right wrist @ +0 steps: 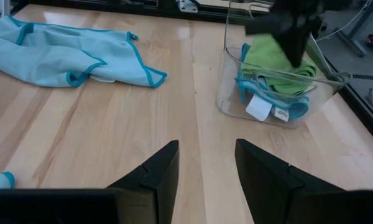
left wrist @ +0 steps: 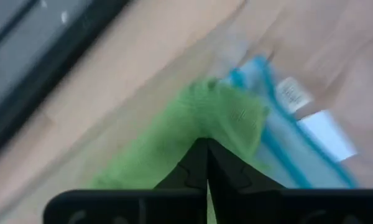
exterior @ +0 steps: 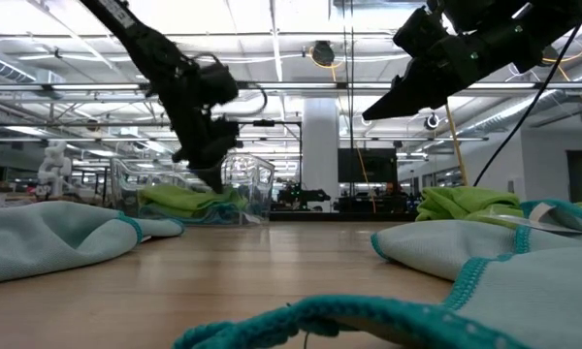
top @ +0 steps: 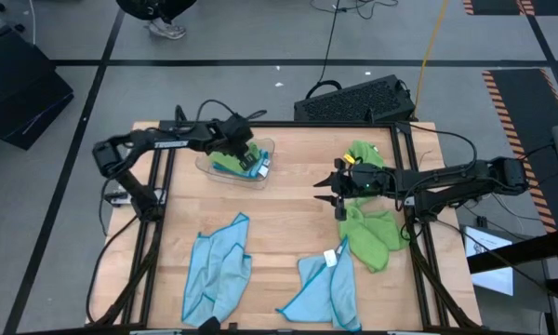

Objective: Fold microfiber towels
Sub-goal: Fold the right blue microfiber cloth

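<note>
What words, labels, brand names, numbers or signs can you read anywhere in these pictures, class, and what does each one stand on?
None can be read.
White tag on the folded blue towel in the clear tray: marks show, too blurred to read.
Larger white tag on the same towel: looks blank.
White tag on the blue towel near the table's front: too small to read.

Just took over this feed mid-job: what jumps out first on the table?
The left claw is down in the clear plastic tray at the table's far left, shut on the green towel lying on top of blue ones. The right claw hangs open over the table's middle right, beside a green towel heap. Two blue towels lie unfolded along the near edge.
</note>
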